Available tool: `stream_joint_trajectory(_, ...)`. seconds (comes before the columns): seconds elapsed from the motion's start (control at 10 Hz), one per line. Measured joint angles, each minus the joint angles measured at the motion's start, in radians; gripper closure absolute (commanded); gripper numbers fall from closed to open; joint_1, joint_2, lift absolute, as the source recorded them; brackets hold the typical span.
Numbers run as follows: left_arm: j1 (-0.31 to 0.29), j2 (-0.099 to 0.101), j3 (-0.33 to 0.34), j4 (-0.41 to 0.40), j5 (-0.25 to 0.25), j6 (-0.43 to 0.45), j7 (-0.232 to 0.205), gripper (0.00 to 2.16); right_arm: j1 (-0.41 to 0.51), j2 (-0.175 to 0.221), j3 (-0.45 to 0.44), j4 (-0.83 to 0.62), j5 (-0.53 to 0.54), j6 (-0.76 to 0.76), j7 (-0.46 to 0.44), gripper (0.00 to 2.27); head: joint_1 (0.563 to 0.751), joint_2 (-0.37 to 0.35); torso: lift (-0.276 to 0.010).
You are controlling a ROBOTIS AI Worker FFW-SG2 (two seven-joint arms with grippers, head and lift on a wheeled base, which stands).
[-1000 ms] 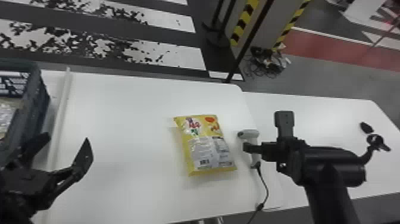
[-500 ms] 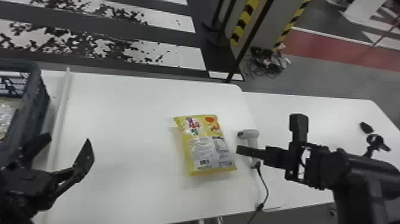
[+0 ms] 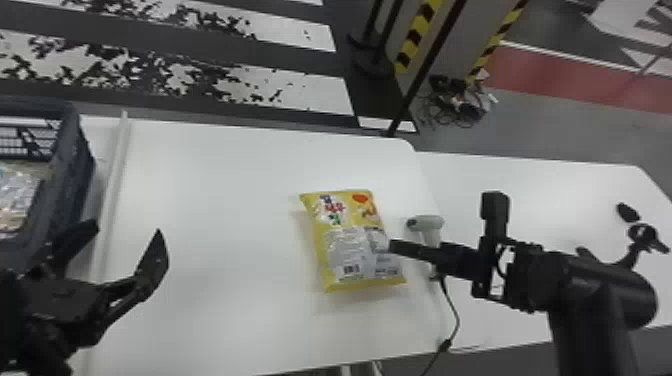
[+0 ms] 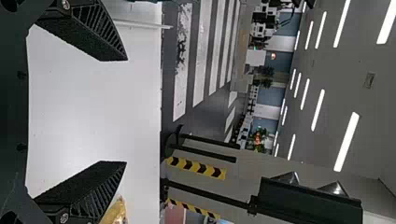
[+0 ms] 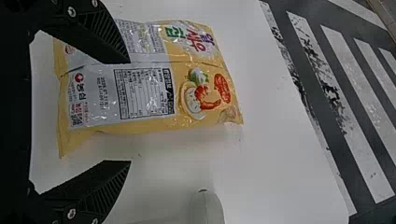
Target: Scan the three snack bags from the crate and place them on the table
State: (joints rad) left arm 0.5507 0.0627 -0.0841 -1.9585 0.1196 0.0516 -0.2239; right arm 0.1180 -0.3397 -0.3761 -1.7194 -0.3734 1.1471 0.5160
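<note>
On the tabletop (image 3: 225,225), left of the scanner (image 3: 425,222): one yellow snack bag (image 3: 350,245), flat. Right gripper (image 5: 130,112): jaws apart, over its right side. Left gripper (image 4: 126,111): jaws apart, by the crate (image 3: 75,165). Risks: an off-centre grip, pinching film and slipping; a low sweep, knocking the scanner.

snack bag (image 3: 352,241): multicoloured lettering (image 5: 194,39); boxed print panel (image 5: 144,93); barcode (image 3: 351,269)

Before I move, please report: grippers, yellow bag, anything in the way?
Left gripper, right gripper: jaws open, empty. Yellow bag on table. Scanner beside bag, maybe obstacle.
</note>
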Motion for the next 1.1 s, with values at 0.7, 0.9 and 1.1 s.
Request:
stream_joint_trajectory(0.7, -0.001, -0.001, 0.001, 0.010, 0.000, -0.001, 0.000, 0.08, -0.079, -0.038, 0.107, 0.197, 0.127, -0.059, 0.228, 0.86, 0.695, -0.283, -0.062)
stream_joint_trajectory(0.9, -0.001, -0.001, 0.001, 0.012, 0.000, -0.002, 0.000, 0.08, -0.109, -0.048, 0.135, 0.254, 0.171, -0.073, 0.295, 2.26, 0.695, -0.278, -0.062)
stream_joint_trajectory(1.1, -0.001, 0.000, 0.001, 0.012, 0.000, -0.002, 0.000, 0.08, -0.112, -0.050, 0.127, 0.253, 0.171, -0.061, 0.325, 2.26, 0.695, -0.277, -0.062)
